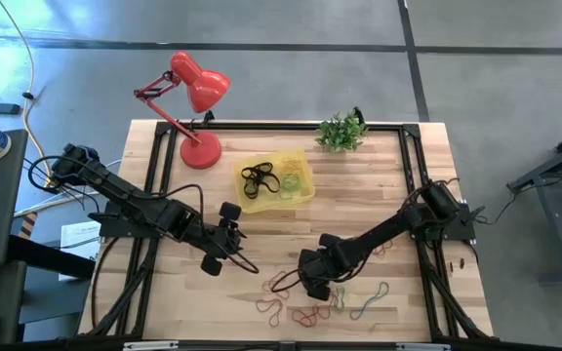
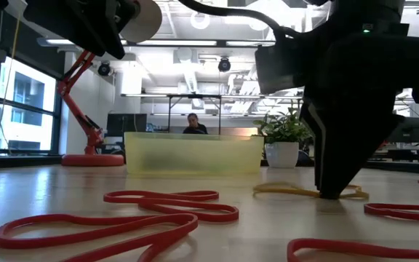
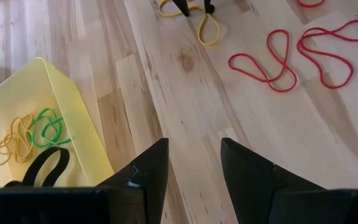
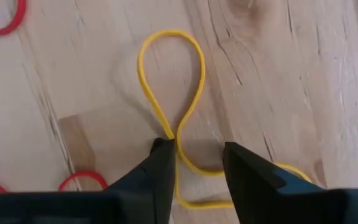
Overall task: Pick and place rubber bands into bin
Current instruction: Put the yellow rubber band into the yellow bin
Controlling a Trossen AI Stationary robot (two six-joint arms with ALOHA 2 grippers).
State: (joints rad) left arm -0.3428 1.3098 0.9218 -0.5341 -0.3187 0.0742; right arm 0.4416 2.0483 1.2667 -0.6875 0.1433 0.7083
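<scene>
The yellow bin [image 1: 301,158] stands at the table's middle back and holds black, green and tan rubber bands [image 3: 45,127]. Loose red bands [image 1: 279,283] and other bands lie near the front edge. My right gripper [image 4: 194,155] is open and low at the table. Its fingers stand on either side of a yellow band [image 4: 143,74] that lies twisted into a figure-eight. My left gripper [image 3: 194,162] is open and empty above bare wood, just in front of and to the left of the bin. My right gripper comes from above with its fingers pointing down at the table, as the low view [image 2: 333,191] shows. One fingertip [image 4: 163,149] stands right at the yellow band's crossing [image 4: 176,138]. I cannot tell whether it touches the band. The band lies flat on the table.
A red desk lamp [image 1: 195,97] and a small potted plant [image 1: 341,132] stand at the back of the table. Red bands [image 3: 272,62] lie between the two grippers. A black frame runs along the table's edges. A person [image 2: 193,124] sits far behind the table.
</scene>
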